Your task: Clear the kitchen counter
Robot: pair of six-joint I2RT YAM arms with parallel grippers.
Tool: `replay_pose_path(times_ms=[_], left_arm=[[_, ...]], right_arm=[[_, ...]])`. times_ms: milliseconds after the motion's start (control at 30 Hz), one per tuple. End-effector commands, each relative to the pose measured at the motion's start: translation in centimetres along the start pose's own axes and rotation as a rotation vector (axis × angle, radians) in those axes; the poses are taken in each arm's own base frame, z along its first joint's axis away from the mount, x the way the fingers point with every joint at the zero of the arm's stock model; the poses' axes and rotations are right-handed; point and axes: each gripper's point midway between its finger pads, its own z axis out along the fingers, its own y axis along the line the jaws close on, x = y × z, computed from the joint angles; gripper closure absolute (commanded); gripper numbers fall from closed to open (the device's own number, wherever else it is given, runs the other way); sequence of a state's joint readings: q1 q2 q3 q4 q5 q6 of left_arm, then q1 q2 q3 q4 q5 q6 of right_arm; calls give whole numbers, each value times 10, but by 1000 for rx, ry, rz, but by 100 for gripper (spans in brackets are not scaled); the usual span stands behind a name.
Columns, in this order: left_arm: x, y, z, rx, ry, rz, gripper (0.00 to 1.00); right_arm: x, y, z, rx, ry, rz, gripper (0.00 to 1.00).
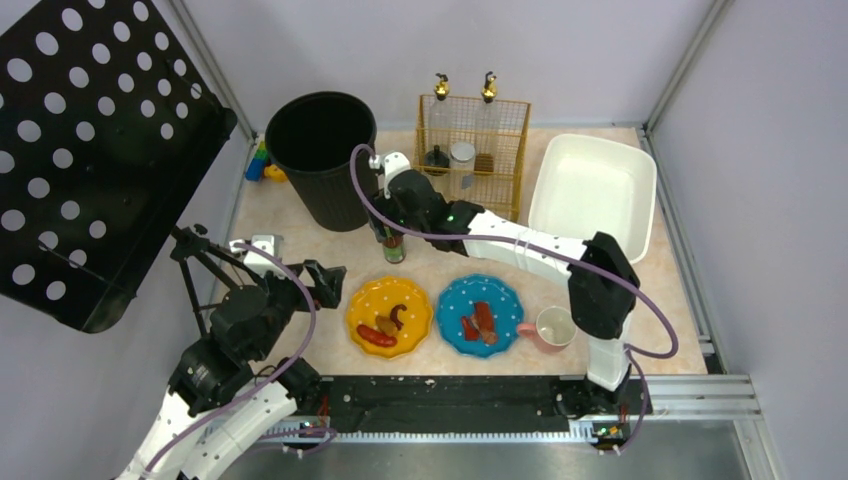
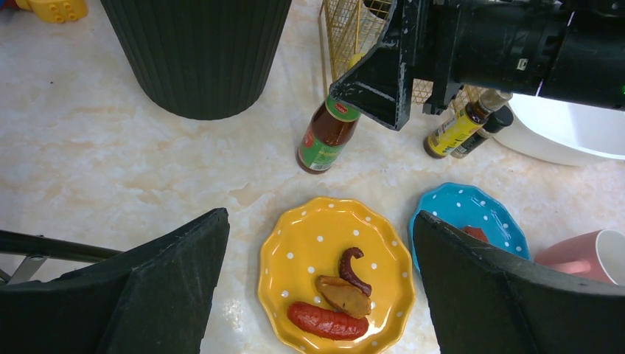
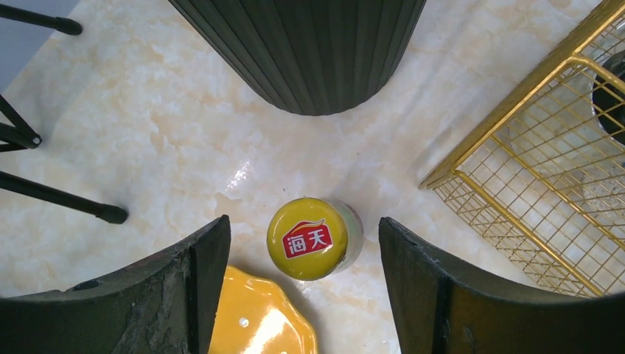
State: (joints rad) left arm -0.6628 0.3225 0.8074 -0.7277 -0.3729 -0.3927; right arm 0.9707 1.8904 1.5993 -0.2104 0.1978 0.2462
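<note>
Left gripper (image 2: 320,220) hangs wide open and empty over the kitchen counter's (image 1: 300,215) near-left part. Right gripper (image 3: 302,221) straddles the mid-counter sauce bottle (image 3: 306,238), jaws apart (not touching). An off-centre squeeze could topple it onto the yellow plate (image 1: 390,316).

Shows the left arm (image 1: 240,322) folded low at 7 o'clock, its left end effector (image 1: 328,283) spread wide and tipped downward toward 3 o'clock. Shows the right arm (image 1: 530,255) rising from 5 o'clock, elbow at 4 o'clock, forearm stretched toward 11 o'clock, right end effector (image 1: 390,228) pointing more sideways than down, fingers parted.
</note>
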Motion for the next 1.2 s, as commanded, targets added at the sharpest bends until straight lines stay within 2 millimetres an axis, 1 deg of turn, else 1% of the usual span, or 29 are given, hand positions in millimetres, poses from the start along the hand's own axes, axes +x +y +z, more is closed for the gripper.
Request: replay_pose_path(times_ms=[0,100,233,367,500,567,600,700,767,933,1067,1167], left_arm=[[-4,-1,-1,4,-19,-11,1],[-3,-1,0,4,-18,-11,1],[-2,-1,0,3,-15,-10,1],[-2,0,1,2,-12,-9,1],[-1,-1,2,2,-8,-6,1],[-1,-1,2,1,-7,-7,1],[-1,-1,2,0,-5,-6,1],[-1,-1,2,0,-6,-6,1],[-1,-1,2,-2,-7,-6,1],[1,-1,4,-5,1,-3,1],[1,-1,4,-6,6,0,1],[1,-1,4,-8,5,-1,1]], right_arm=[[-16,13,-1,7,-51,-14,29],[-14,14,4,15,-49,-23,32],[-9,13,11,29,-34,-34,43],[-5,12,13,34,-26,-36,53],[-6,6,13,61,-34,-38,70],[-8,5,11,68,-45,-38,80],[-9,5,10,69,-53,-37,82],[-15,4,5,68,-80,-30,96],[-22,4,0,68,-103,-25,100],[-55,-2,-29,88,-191,-23,100],[-90,-9,-66,104,-274,-30,100],[-109,-17,-92,136,-324,-40,100]])
